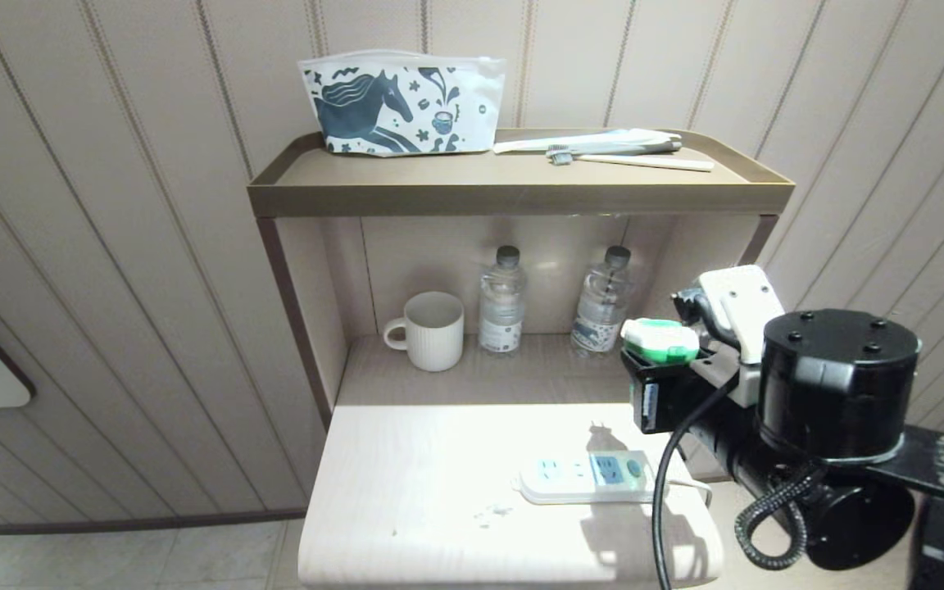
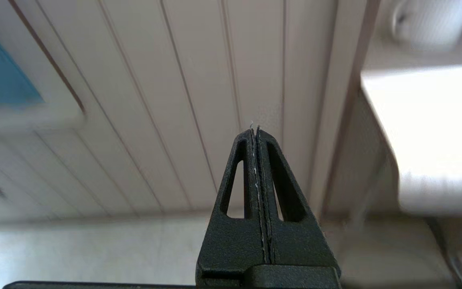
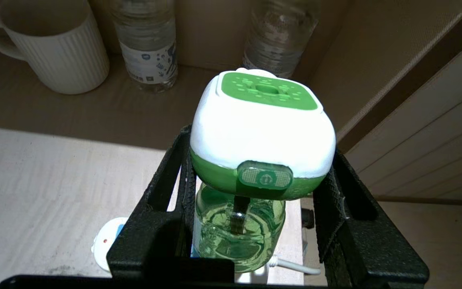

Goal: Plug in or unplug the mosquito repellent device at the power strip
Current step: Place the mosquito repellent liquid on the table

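My right gripper [image 1: 659, 365] is shut on the mosquito repellent device [image 1: 659, 340], holding it in the air at the table's right side. Its fingers [image 3: 167, 180] clamp the white-and-green head [image 3: 263, 124] from both sides. The translucent green bottle [image 3: 239, 228] hangs between them. The white power strip [image 1: 587, 475] lies flat on the table below and in front of the device, apart from it. Its sockets carry no plug. One rounded end of the strip [image 3: 104, 245] shows past the fingers. My left gripper [image 2: 254, 130] is shut on nothing, off to the left, facing the panelled wall.
A white ribbed mug [image 1: 431, 330] and two clear water bottles [image 1: 501, 303] [image 1: 603, 303] stand in the shelf recess behind the table [image 1: 406, 492]. On the shelf top [image 1: 521, 197] lie a horse-print pouch [image 1: 402, 102] and a toothbrush [image 1: 636, 161]. The strip's cord [image 3: 295, 267] runs off right.
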Robot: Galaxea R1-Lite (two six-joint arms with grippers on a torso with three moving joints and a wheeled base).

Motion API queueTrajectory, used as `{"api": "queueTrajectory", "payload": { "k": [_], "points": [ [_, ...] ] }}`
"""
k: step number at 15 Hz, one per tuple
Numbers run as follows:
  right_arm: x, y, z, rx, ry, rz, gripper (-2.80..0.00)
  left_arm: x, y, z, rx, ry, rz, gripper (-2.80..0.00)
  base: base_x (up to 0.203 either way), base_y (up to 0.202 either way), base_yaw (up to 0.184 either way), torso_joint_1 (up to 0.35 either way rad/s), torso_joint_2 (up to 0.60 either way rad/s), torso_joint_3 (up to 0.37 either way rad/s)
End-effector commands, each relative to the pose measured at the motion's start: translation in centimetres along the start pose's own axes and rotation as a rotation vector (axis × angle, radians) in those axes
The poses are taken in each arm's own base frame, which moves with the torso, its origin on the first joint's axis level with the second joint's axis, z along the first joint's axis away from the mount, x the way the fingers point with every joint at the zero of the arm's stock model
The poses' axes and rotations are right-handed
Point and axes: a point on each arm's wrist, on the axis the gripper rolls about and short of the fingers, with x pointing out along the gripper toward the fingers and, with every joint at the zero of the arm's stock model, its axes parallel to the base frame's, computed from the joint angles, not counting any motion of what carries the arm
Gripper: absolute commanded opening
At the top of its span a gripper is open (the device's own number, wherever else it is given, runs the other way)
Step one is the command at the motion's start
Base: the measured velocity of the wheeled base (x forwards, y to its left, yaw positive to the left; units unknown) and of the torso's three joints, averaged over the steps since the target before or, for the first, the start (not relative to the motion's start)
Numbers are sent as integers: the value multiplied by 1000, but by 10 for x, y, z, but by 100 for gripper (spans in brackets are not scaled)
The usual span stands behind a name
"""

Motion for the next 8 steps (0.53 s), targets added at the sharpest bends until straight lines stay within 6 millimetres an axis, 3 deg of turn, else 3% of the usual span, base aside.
{"api": "queueTrajectory", "payload": {
  "k": [1,4,8],
  "points": [
    [-1,10,-7,-42,-2,7,-280,0,0,0,-30,0,-1,-280,0,0,0,0,0,0],
    [0,14,-5,-42,-9,19,-280,3,0,4,-101,-120,-11,-280,0,0,0,0,0,0],
    [2,16,-12,-63,12,21,-280,3,-4,-15,-47,75,-99,-280,0,0,0,0,0,0]
  ]
}}
